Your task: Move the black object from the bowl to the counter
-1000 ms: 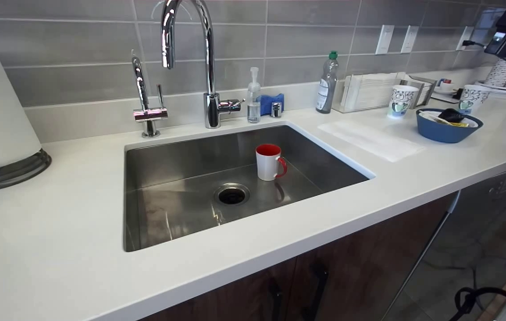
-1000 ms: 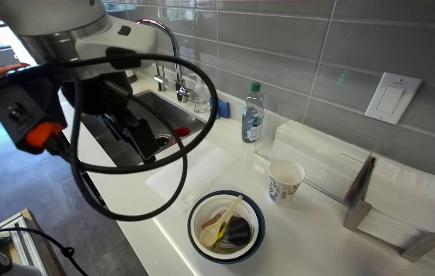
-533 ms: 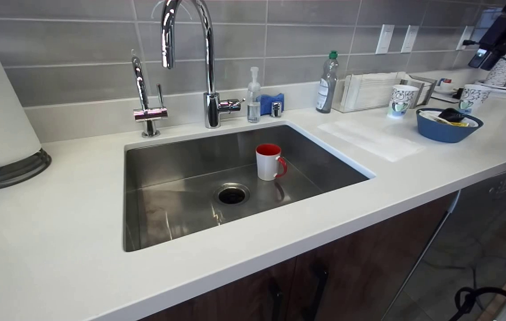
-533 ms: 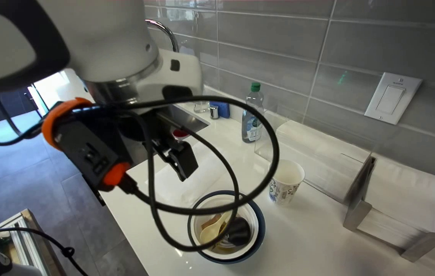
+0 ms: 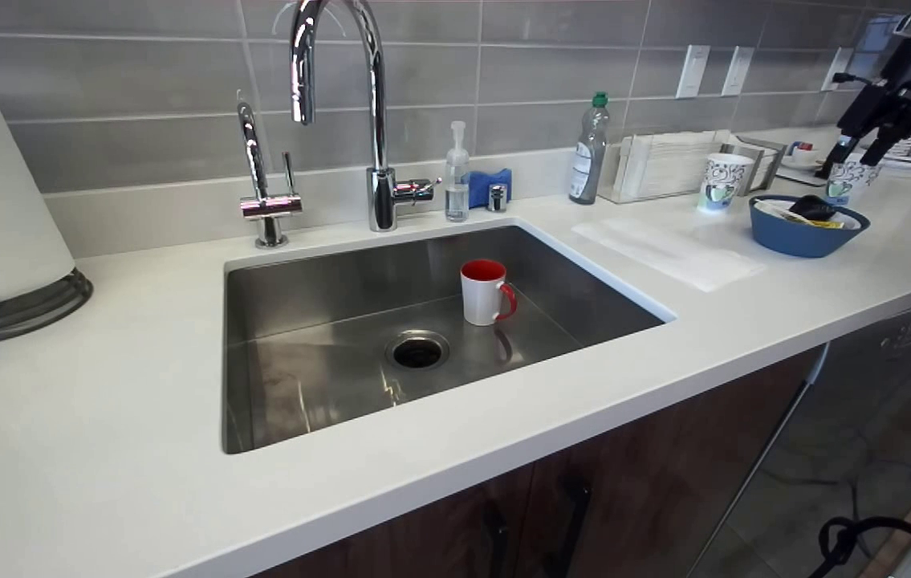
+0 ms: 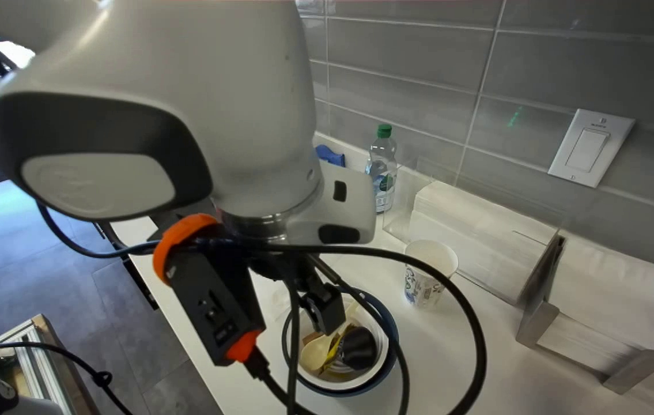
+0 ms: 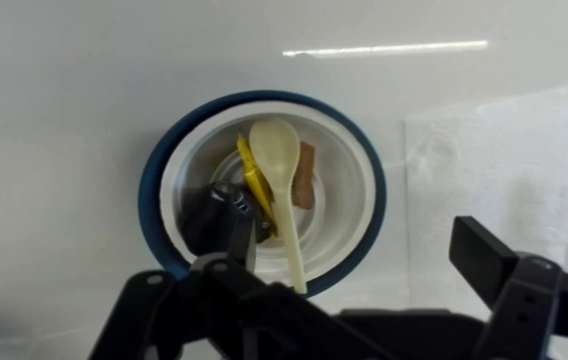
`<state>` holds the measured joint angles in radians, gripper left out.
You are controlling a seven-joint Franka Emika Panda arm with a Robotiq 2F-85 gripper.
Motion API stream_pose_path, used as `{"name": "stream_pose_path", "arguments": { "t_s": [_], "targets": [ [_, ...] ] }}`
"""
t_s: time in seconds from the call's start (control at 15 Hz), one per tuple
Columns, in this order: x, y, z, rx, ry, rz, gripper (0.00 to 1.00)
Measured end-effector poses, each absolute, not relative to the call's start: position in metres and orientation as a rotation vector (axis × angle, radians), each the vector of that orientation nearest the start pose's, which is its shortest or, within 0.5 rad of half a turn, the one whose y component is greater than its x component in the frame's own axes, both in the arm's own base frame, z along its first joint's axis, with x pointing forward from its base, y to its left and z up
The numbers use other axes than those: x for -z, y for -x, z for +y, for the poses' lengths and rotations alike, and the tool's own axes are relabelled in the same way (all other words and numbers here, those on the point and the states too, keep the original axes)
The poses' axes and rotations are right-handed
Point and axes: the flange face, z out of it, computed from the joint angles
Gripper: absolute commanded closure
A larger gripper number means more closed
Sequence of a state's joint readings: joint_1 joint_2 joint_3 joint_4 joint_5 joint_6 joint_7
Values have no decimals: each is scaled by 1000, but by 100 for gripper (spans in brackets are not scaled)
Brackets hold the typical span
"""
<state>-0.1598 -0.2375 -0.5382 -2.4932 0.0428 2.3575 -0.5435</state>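
The black object (image 7: 211,215) is a small, shiny, rounded item lying in the bowl; it also shows in both exterior views (image 5: 814,207) (image 6: 359,348). The blue bowl (image 7: 380,200) holds a white inner bowl with a pale spoon (image 7: 278,160), a yellow packet (image 7: 254,175) and a brown packet (image 7: 304,175). It stands on the white counter (image 5: 102,401), right of the sink. My gripper (image 7: 359,250) is open and empty above the bowl's sink side. In the wrist view one finger overlaps the black object's lower edge; the other finger is over the counter beyond the bowl.
A paper cup (image 6: 426,276) and a napkin holder (image 6: 476,242) stand near the bowl. A flat paper sheet (image 5: 668,250) lies between bowl and sink (image 5: 343,321). A soap bottle (image 5: 587,152) stands by the wall. A red-and-white mug (image 5: 483,293) is in the sink. My cable loops over the bowl.
My arm has moved from higher up to above the bowl, and the gripper's fingers now point down, visibly apart. The bowl and the black object have not moved.
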Motion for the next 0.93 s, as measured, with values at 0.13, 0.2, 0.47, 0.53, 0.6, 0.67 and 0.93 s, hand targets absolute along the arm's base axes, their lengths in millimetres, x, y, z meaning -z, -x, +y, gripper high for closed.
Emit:
{"name": "stream_pose_path", "arguments": {
  "t_s": [0.13,0.2,0.47,0.53,0.6,0.67,0.93],
  "targets": [
    [-353,-354,-304,238,3066,353,0],
    [-345,-356,-310,236,3080,400,0],
    [-319,-366,-324,207,3111,557,0],
    [-314,-370,-325,195,3114,580,0],
    [-310,-374,-326,183,3117,599,0],
    [-307,-379,-327,173,3118,614,0],
    [-300,-393,-331,150,3123,660,11]
  ]
}}
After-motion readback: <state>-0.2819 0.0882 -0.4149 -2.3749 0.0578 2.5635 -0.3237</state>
